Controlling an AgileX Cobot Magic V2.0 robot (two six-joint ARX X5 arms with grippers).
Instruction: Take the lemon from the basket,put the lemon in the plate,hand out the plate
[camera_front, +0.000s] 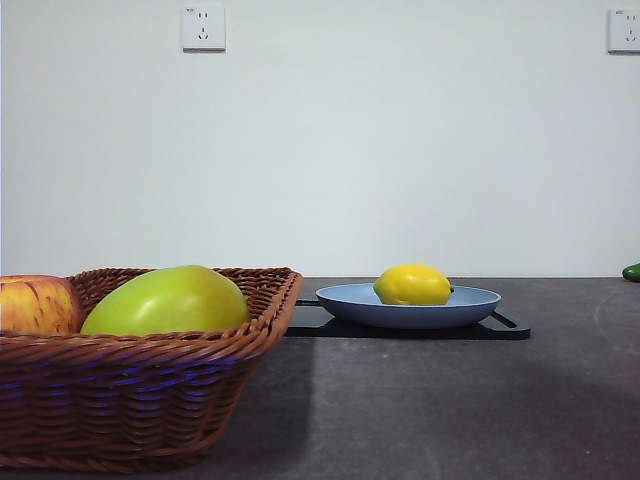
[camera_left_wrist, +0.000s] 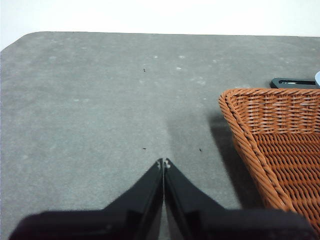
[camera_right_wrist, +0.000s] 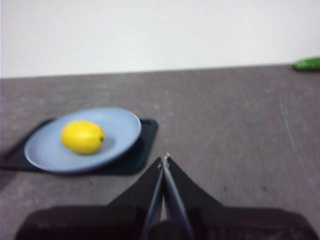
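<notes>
Jaws of both grippers pressed together, we saw: left gripper (camera_left_wrist: 164, 163) over bare table (camera_left_wrist: 100, 110) beside basket (camera_front: 150, 400), right gripper (camera_right_wrist: 165, 159) near plate (camera_front: 408, 305), neither holding anything. We noted basket holding green fruit (camera_front: 168, 300) and apple (camera_front: 35, 305). Plate sat on black tray (camera_front: 500, 328). Lemon (camera_front: 413, 285) lay in plate.

Even soft light, basket (camera_front: 140, 400) casting a soft shadow, right wrist view blurred, front view sharp
</notes>
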